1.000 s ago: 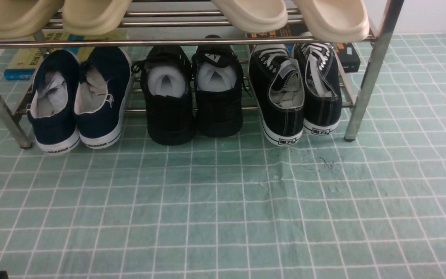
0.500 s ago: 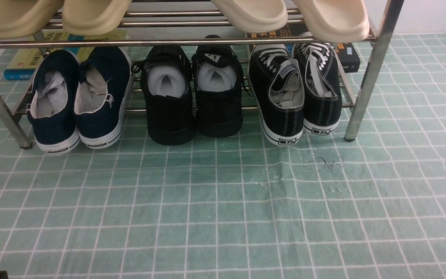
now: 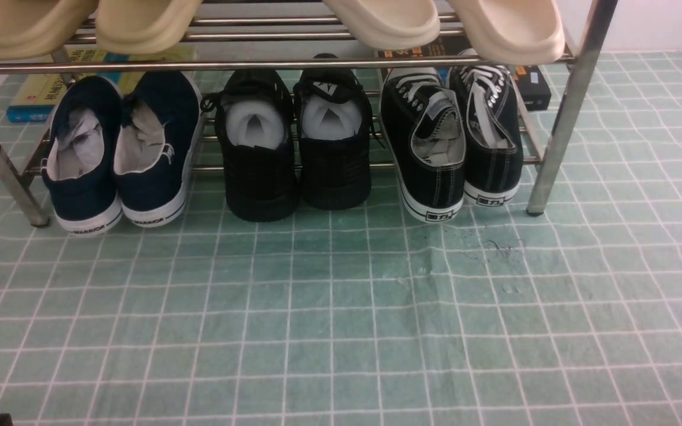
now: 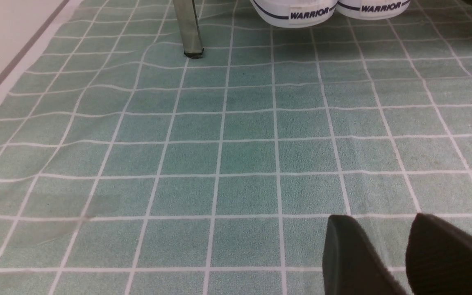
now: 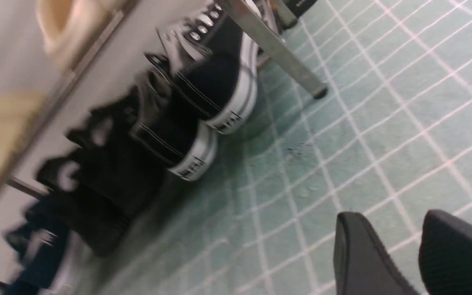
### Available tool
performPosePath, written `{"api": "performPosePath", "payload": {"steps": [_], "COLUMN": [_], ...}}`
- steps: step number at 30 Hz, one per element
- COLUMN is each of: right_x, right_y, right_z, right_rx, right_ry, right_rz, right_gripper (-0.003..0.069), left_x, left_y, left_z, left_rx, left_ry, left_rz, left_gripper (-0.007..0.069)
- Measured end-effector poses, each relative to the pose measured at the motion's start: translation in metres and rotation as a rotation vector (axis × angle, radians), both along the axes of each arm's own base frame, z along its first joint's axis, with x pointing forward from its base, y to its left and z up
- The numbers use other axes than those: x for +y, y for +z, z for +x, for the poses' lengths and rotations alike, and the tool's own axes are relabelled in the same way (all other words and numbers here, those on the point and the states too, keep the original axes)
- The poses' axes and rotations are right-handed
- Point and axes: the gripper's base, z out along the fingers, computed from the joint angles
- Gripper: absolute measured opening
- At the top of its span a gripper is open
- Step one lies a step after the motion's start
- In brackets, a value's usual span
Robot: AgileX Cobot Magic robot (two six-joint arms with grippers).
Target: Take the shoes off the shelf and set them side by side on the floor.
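Observation:
The shoes, black canvas sneakers with white laces, stand as a pair (image 3: 430, 148) (image 3: 489, 136) at the right end of the shelf's (image 3: 566, 118) lower tier, heels toward me. The right wrist view shows them blurred (image 5: 215, 86) beside the shelf leg (image 5: 277, 49). My right gripper (image 5: 387, 219) hangs open over the floor (image 3: 341, 307), well short of the shoes and with nothing between its fingers. Over bare floor (image 4: 219, 155) near the shelf's left leg (image 4: 189, 32), my left gripper (image 4: 379, 223) is open and holds nothing. Only the left gripper's tips show in the front view.
Navy slip-ons (image 3: 116, 154) and all-black lace-ups (image 3: 293, 148) share the lower tier. Beige slippers (image 3: 140, 23) (image 3: 495, 29) overhang the top tier above them. Books (image 3: 39, 94) and a black box (image 3: 533, 86) lie behind the shelf. A pale wall (image 4: 6, 49) borders the floor at the left.

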Motion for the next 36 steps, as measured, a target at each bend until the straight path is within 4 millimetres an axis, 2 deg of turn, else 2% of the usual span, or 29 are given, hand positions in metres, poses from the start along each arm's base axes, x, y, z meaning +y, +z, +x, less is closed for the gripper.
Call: {"api": "performPosePath", "payload": {"steps": [5,13,18,19,20,22,24,26,27,28,30,32,34,35,36], "right_x": [0.0,-0.002,-0.003,-0.003,-0.002,0.002,0.008,0.012,0.015,0.017,0.023,0.025,0.027,0.027,0.029], "right_y": [0.005,0.009,0.053,0.066,0.088,0.11,0.123,0.127,0.131,0.129,0.124,0.117,0.111,0.111,0.107], "right_z": [0.001,0.001,-0.006,-0.008,-0.01,-0.006,0.006,0.014,0.023,0.029,0.054,0.074,0.092,0.094,0.108], "right_rx": [-0.022,-0.053,-0.216,-0.25,-0.292,-0.282,-0.188,-0.125,-0.039,0.019,0.237,0.379,0.463,0.473,0.508], "right_ry": [-0.017,-0.043,-0.037,-0.032,-0.02,0.028,0.131,0.192,0.27,0.312,0.473,0.569,0.644,0.65,0.712], "right_rz": [0.161,0.203,0.033,-0.025,-0.125,-0.266,-0.392,-0.436,-0.475,-0.485,-0.52,-0.52,-0.526,-0.523,-0.535], "right_gripper": [0.024,0.0239,0.0156,0.012,0.0078,0.0024,0.0,-0.0001,-0.0001,-0.0001,0.0003,0.0009,0.0016,0.0018,0.0027], "left_x": [0.0,0.0,0.0,0.0,0.0,0.0,0.0,0.0,0.0,0.0,0.0,0.0,0.0,0.0,0.0], "left_y": [0.0,0.0,0.0,0.0,0.0,0.0,0.0,0.0,0.0,0.0,0.0,0.0,0.0,0.0,0.0], "left_z": [0.0,0.0,0.0,0.0,0.0,0.0,0.0,0.0,0.0,0.0,0.0,0.0,0.0,0.0,0.0], "left_rx": [0.0,0.0,0.0,0.0,0.0,0.0,0.0,0.0,0.0,0.0,0.0,0.0,0.0,0.0,0.0], "left_ry": [0.0,0.0,0.0,0.0,0.0,0.0,0.0,0.0,0.0,0.0,0.0,0.0,0.0,0.0,0.0], "left_rz": [0.0,0.0,0.0,0.0,0.0,0.0,0.0,0.0,0.0,0.0,0.0,0.0,0.0,0.0,0.0], "left_gripper": [0.0243,0.0243,0.0243,0.0243,0.0243,0.0243,0.0243,0.0243,0.0243,0.0243,0.0243,0.0243,0.0243,0.0243,0.0243]}}
